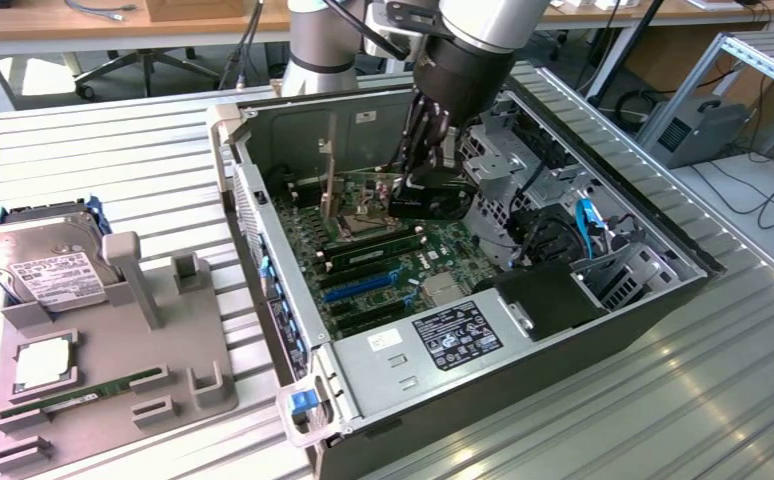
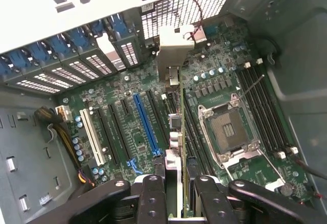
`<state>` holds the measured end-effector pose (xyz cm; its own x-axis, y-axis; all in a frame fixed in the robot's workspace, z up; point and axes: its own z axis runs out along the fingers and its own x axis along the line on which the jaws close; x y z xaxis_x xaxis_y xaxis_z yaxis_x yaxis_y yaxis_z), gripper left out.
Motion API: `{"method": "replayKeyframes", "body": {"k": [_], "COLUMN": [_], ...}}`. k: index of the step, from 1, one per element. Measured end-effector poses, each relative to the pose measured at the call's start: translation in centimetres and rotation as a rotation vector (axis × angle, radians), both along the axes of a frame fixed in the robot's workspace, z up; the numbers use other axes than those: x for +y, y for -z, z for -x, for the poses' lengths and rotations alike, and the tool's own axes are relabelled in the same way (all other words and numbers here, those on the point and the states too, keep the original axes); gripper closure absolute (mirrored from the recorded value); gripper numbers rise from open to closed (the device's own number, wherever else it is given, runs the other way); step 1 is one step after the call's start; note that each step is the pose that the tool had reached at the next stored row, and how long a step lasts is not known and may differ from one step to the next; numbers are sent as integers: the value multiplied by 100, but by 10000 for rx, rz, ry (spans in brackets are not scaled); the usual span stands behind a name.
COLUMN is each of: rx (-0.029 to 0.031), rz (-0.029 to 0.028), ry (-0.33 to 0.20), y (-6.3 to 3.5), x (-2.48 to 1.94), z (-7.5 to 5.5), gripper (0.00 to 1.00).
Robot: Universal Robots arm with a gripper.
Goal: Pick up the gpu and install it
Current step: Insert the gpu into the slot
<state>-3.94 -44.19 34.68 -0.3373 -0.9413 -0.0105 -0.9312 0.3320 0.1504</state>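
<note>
Closest in, the black pincer [image 2: 176, 198] is clamped on either side of the gpu [image 2: 182, 132]. The thin card stands on edge over the green motherboard [image 2: 127, 121], its long axis parallel to the blue slot [image 2: 145, 121] and its silver bracket [image 2: 172, 55] pointing away toward the perforated rear wall. It sits between that slot and the square CPU socket [image 2: 227, 132], and I cannot tell if it touches the board. Beyond, the grey arm [image 1: 474, 50] reaches steeply down into the open steel case [image 1: 521, 400] on the ribbed aluminium bench [image 1: 707, 400].
</note>
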Motion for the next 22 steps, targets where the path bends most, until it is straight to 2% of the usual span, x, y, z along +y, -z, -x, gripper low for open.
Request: {"method": "replayKeyframes", "body": {"k": [22], "rx": [0], "rz": [0], "ry": [-407], "y": [0], "x": [0], "z": [0], "gripper": [73]}}
